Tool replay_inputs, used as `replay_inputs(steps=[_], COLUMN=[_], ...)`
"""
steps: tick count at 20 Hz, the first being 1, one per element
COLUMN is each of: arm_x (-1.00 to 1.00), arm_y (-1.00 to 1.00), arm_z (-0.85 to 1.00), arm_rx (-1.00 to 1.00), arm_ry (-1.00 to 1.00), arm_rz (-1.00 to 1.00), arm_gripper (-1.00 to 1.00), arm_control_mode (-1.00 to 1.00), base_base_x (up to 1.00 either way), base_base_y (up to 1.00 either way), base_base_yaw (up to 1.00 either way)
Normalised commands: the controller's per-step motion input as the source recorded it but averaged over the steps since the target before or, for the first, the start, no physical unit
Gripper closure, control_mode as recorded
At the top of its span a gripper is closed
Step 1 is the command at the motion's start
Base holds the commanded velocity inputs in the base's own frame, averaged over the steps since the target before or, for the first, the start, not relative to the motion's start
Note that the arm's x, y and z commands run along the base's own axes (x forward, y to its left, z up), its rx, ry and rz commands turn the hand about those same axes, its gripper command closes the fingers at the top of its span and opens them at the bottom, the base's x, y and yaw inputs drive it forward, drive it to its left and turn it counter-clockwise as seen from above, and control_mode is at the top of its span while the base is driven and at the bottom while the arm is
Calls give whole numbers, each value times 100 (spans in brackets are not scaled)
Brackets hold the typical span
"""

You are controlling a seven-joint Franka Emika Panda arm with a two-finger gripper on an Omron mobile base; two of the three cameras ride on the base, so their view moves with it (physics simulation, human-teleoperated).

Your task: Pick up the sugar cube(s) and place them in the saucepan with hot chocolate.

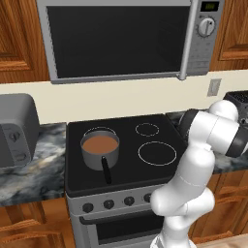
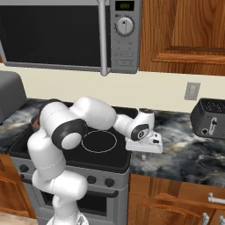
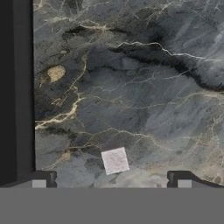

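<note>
Overhead, a microwave [image 1: 116, 38] sits between wooden cabinets [image 2: 184, 35], above a cream wall with a socket plate [image 2: 192, 91]. Below, a black stove [image 1: 145, 160] with knobs along its front is flanked by a dark marbled tabletop [image 2: 184, 154] veined in white and tan. A grey toaster [image 1: 17, 128] stands on the tabletop left of the stove; a second dark toaster [image 2: 209, 117] stands at the far right. The saucepan with hot chocolate [image 1: 100, 149] rests on the stove's front left burner: a small round grey metal pan, brown liquid inside, straight black handle pointing toward the front edge. The sugar cube [image 3: 115, 160] is a small pale, faintly pinkish-white square block lying flat on the tabletop just right of the stove's edge. The gripper [image 3: 111, 179] is spread open, pointing down at the tabletop, with the sugar cube below the fingertips [image 3: 41, 178] and touching neither
</note>
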Motion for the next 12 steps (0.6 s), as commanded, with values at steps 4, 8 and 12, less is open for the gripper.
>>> replay_inputs(steps=[4, 8, 12], arm_x=[2, 4, 9], arm_y=[0, 0, 0], arm_z=[-11, 0, 0], arm_rx=[0, 0, 0], arm_ry=[0, 0, 0], arm_rz=[0, 0, 0], arm_gripper=[-100, -100, -100], arm_control_mode=[-100, -100, -100], base_base_x=[0, 0, 0], base_base_y=[0, 0, 0], base_base_yaw=[0, 0, 0])
